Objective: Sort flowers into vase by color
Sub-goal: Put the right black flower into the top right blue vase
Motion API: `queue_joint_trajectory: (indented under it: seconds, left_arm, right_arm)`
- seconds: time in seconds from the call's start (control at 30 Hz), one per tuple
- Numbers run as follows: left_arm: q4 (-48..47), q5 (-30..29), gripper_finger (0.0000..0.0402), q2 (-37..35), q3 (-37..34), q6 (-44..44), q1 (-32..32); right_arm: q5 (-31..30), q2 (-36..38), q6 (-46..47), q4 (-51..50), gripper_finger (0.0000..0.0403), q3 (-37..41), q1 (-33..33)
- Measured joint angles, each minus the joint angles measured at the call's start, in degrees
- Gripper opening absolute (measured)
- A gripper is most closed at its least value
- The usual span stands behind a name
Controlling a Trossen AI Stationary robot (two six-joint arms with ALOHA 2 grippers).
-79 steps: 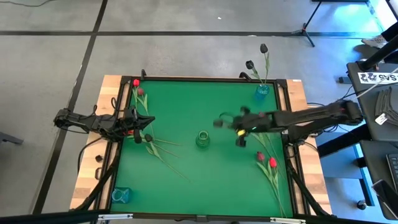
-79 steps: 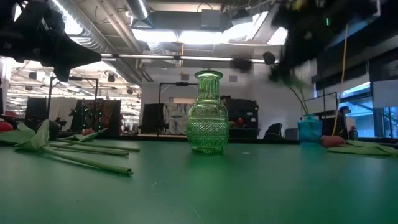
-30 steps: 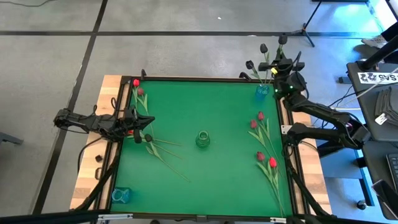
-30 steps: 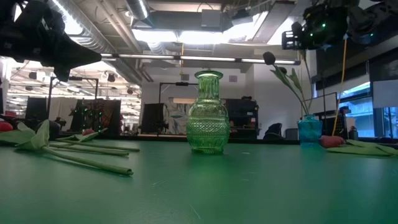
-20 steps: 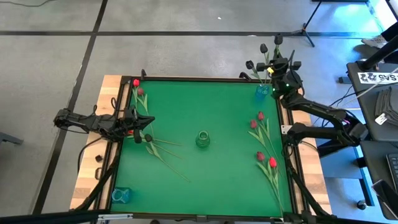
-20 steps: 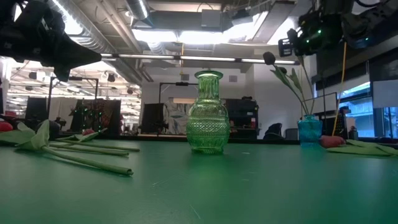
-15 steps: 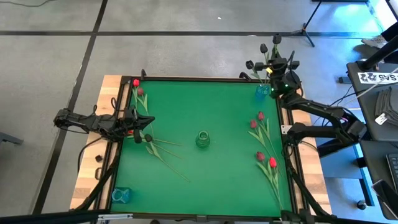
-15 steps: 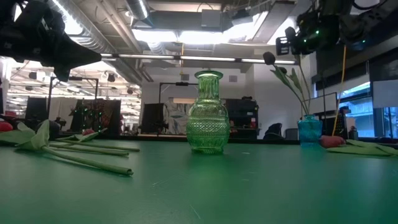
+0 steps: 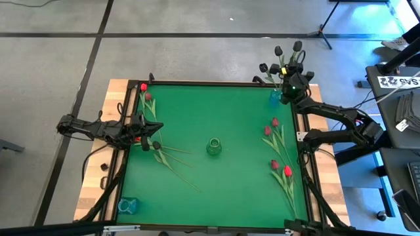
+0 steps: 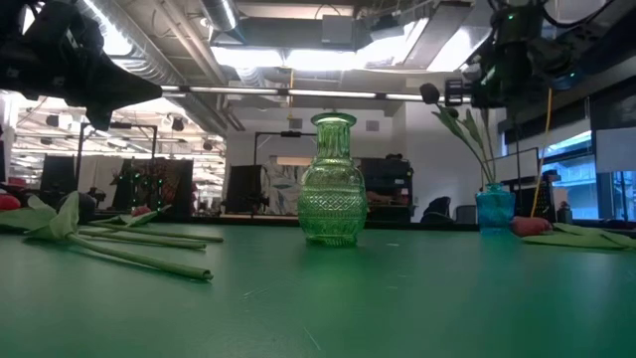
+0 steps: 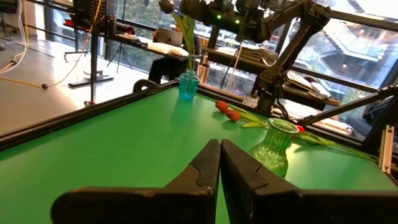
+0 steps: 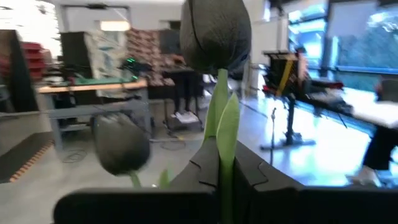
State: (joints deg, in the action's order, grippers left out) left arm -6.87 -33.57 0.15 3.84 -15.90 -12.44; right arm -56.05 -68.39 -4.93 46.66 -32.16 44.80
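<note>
A black tulip (image 12: 215,31), matte head on a thin green stem, is pinched in the right gripper (image 9: 291,77) above the blue vase (image 9: 276,96) at the counter's (image 9: 216,111) far right corner, where two black tulips already stand. The stem probably needs lowering into that narrow mouth next. The left gripper (image 11: 219,163), closed and empty, waits at the left edge. Red tulips (image 9: 281,167) lie right of the ribbed green glass vase (image 9: 214,147).

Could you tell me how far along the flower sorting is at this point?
Done: two black tulips stand in the blue vase. In hand: the right gripper, jaws shut on a third black tulip, is above that vase. Left: the red tulips and the flowers by the idle left gripper; the green vase is empty.
</note>
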Motion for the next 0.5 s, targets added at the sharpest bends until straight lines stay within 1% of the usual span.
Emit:
queue_joint_trajectory:
  seconds: [0.07, 0.27, 0.43, 0.5]
  left_arm:
    - [0.0, 0.0, 0.0011, 0.01, -0.01, 0.0, -0.01]
    - [0.0, 0.0, 0.0011, 0.0, 0.0, -0.02, 0.01]
    - [0.0, 0.01, 0.0011, -0.01, 0.0, 0.0, -0.01]
    - [0.0, -0.01, 0.0011, 0.01, -0.01, -0.02, 0.01]
  right_arm:
    - [-1.43, -0.14, 2.72, -3.24, 0.0018, 0.0, 0.0]
    - [-1.4, -0.17, 12.74, -14.26, 0.0058, 0.0, 0.0]
    - [-1.15, 0.06, 15.28, -17.99, 0.0107, 0.0, -0.15]
    - [0.89, 1.2, 15.9, -19.47, 0.0128, 0.0, -0.15]
